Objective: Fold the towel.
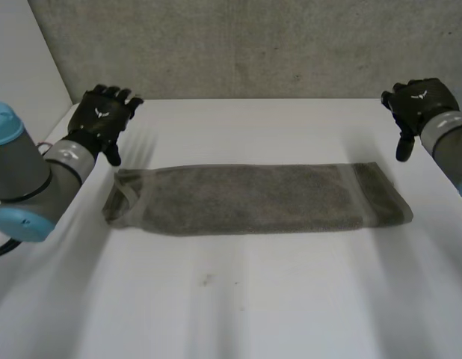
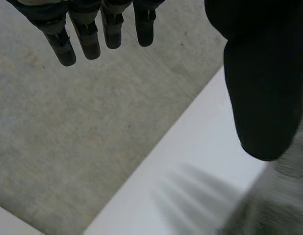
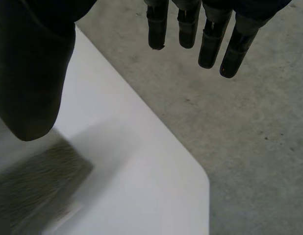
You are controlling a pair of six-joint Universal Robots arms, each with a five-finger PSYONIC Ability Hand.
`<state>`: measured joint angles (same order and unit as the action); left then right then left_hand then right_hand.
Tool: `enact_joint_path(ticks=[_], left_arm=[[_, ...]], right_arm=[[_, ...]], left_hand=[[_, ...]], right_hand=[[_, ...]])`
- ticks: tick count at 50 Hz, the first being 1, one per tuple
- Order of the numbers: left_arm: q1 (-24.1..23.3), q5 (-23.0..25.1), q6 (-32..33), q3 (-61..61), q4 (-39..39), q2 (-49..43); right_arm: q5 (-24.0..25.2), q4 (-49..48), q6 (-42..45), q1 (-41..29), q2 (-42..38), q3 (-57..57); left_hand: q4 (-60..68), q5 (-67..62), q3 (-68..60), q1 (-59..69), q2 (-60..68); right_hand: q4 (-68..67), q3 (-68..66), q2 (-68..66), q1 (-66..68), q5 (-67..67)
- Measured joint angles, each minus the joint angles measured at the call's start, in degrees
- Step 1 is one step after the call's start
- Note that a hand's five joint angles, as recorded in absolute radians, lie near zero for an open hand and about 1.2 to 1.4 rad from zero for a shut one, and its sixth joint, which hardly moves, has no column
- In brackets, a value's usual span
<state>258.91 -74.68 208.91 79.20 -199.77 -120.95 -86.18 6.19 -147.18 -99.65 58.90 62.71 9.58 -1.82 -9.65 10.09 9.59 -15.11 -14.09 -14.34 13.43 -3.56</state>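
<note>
A grey-brown towel [image 1: 253, 198] lies flat on the white table [image 1: 238, 299] as a long folded strip running left to right. My left hand [image 1: 102, 120] hovers above the table just behind the towel's left end, fingers [image 2: 83, 39] straight and spread, holding nothing. My right hand [image 1: 416, 105] hangs behind the towel's right end, fingers [image 3: 210, 44] straight too, thumb apart, empty. An end of the towel [image 2: 279, 205] lies below the left thumb. The towel's right end [image 3: 38, 186] lies under the right thumb.
A grey concrete floor shows behind the table's far edge. A concrete floor [image 3: 249, 147] drops away past the table's rounded far corner [image 3: 203, 176]. Bare white table surface spreads in front of the towel.
</note>
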Motion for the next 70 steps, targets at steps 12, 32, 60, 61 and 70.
enact_joint_path(ticks=[12,32,60,61,70], left_arm=[[1.46,0.22,-0.35,17.72,2.3,8.17],[1.69,0.95,-4.78,20.81,-4.71,5.33],[2.56,10.31,-5.09,15.58,-5.29,-1.84],[2.79,10.21,-5.09,15.56,-5.28,-1.85],[4.84,9.73,-5.08,16.61,-5.11,-1.55]], right_arm=[[9.17,-1.17,0.05,3.15,12.25,24.54],[10.76,-13.02,0.67,8.16,8.03,36.47],[10.77,-13.66,0.98,7.97,6.29,36.84],[10.77,-13.67,1.0,7.93,6.16,36.85],[10.77,-15.02,1.1,7.65,4.6,36.83]], left_hand=[[2.71,-0.37,-2.69,2.17,2.73],[18.13,-15.94,-18.08,17.62,18.17],[44.37,-41.75,-44.2,43.61,44.36],[44.35,-41.76,-44.19,43.61,44.35],[38.35,-36.22,-38.35,37.75,38.38]], right_hand=[[-0.15,-0.75,-0.17,1.56,-0.16],[-5.39,-6.0,-5.18,7.32,-8.27],[-8.51,-8.99,-7.62,9.64,-10.82],[-9.0,-9.47,-8.26,9.99,-11.19],[-9.68,-10.25,-8.67,10.87,-11.92]])
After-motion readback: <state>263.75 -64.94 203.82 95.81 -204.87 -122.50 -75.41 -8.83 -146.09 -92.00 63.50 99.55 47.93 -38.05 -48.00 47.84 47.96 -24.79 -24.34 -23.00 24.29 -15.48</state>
